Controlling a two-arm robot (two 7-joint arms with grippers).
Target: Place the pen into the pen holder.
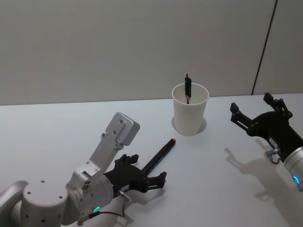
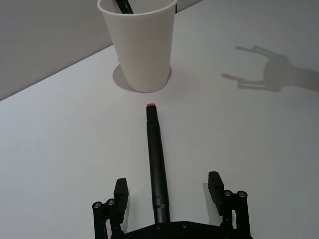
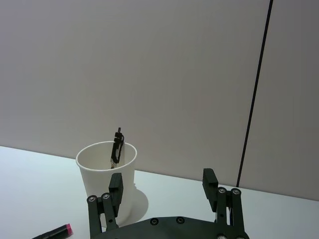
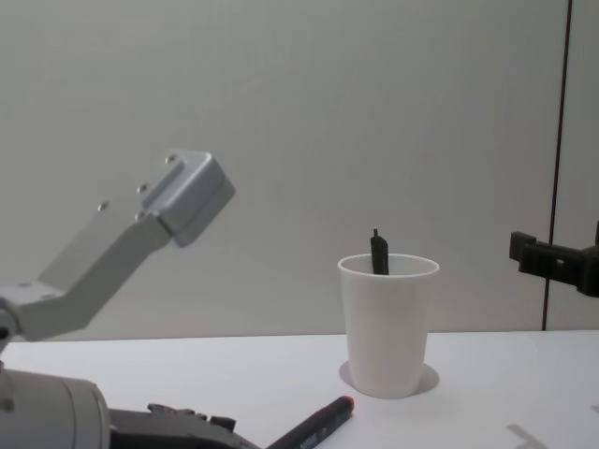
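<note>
A black pen [image 1: 160, 155] with a red tip lies flat on the white table, its red end pointing at the pen holder [image 1: 190, 111], a white paper cup. Another black pen [image 1: 188, 87] stands inside that cup. My left gripper [image 1: 146, 169] is low over the table and open. Its fingers [image 2: 121, 191] straddle the rear end of the lying pen [image 2: 155, 159] without closing on it. The cup [image 2: 139, 45] stands a short way beyond the red tip. My right gripper [image 1: 251, 103] hangs open above the table to the right of the cup [image 3: 106, 179], holding nothing.
The table [image 1: 57, 127] is bare white apart from the cup and the pen. A grey wall [image 1: 94, 47] rises right behind it, with a dark vertical seam [image 1: 265, 45] at the right. The left arm's grey link [image 4: 140, 243] slants up on the left.
</note>
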